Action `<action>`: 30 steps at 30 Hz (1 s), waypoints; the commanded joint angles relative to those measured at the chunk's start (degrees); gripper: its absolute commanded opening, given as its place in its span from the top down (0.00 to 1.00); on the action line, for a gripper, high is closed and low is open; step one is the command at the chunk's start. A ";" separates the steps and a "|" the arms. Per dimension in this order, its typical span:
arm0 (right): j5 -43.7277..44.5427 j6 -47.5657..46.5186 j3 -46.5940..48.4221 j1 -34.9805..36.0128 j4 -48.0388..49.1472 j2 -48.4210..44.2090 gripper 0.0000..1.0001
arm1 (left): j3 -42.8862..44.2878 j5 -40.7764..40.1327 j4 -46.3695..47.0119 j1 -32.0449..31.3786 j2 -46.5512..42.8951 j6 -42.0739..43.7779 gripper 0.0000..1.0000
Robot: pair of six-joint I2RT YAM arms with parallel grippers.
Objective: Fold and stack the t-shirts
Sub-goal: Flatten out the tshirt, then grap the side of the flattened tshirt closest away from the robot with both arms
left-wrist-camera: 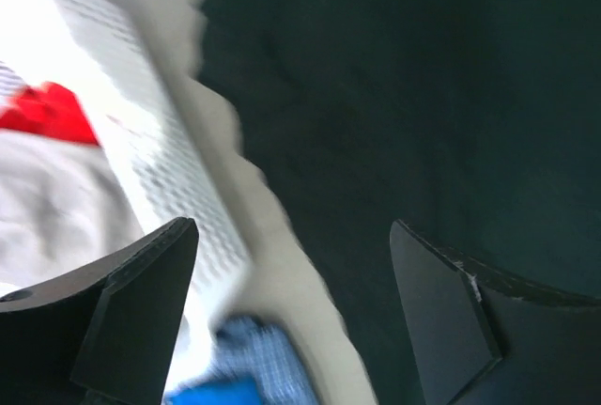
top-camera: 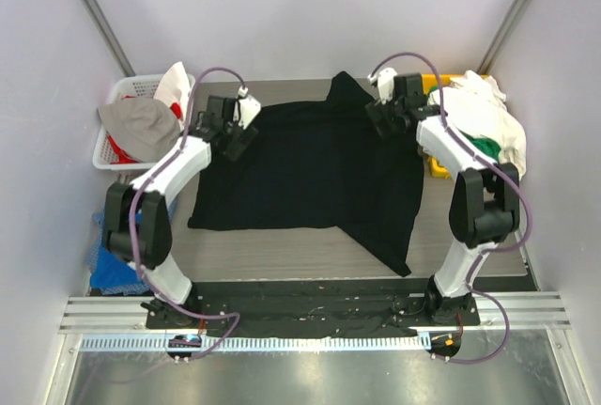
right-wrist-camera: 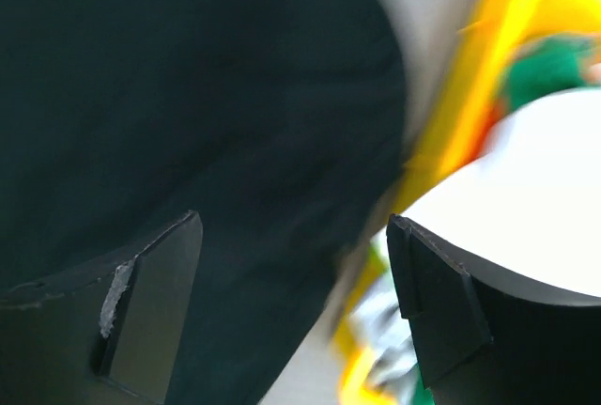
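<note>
Left hand (left-wrist-camera: 291, 236) and right hand (right-wrist-camera: 293, 226) spread wide, apparently empty, over black t-shirt (top-camera: 310, 175).

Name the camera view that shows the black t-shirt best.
Top external: the black t-shirt lies spread on the table, most of its outline visible. The left and right wrist views each show only a blurred dark patch of its fabric.

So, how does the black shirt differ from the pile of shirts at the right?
The black shirt is one dark garment, while the pile is mostly white with some green. The black shirt lies spread out in the middle of the table. The pile is bunched up at the right edge, over a yellow container. Both are soft fabric, and neither is neatly folded.
</note>
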 commanded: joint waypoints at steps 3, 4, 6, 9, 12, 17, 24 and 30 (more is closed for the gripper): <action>-6.72 0.56 -8.85 3.18 -17.87 -11.62 0.15 | -6.29 8.17 -15.15 -1.68 -14.44 -3.69 0.13; -9.07 0.47 -11.38 4.14 -19.97 -14.16 0.19 | -8.04 8.43 -17.69 -1.68 -15.94 -3.26 0.13; -9.09 0.21 -14.21 5.46 -21.04 -16.80 0.21 | -9.80 8.61 -20.17 -1.68 -20.60 -2.11 0.13; -10.05 0.29 -20.01 7.49 -22.10 -21.55 0.22 | -13.76 9.40 -24.56 -1.94 -25.79 -0.71 0.13; -10.14 0.64 -24.58 10.03 -22.63 -23.93 0.24 | -17.54 9.49 -26.58 -2.29 -28.95 0.78 0.13; -10.94 2.92 -28.98 14.60 -23.07 -24.64 0.30 | -22.38 8.44 -26.24 -2.20 -31.59 1.58 0.14; -2.69 2.67 -33.20 15.32 -17.02 -23.85 0.32 | -24.67 6.16 -18.00 -2.20 -30.11 2.11 0.14; 1.36 0.91 -35.58 15.31 -12.71 -22.80 0.32 | -20.11 4.84 -10.79 -2.20 -20.09 2.37 0.14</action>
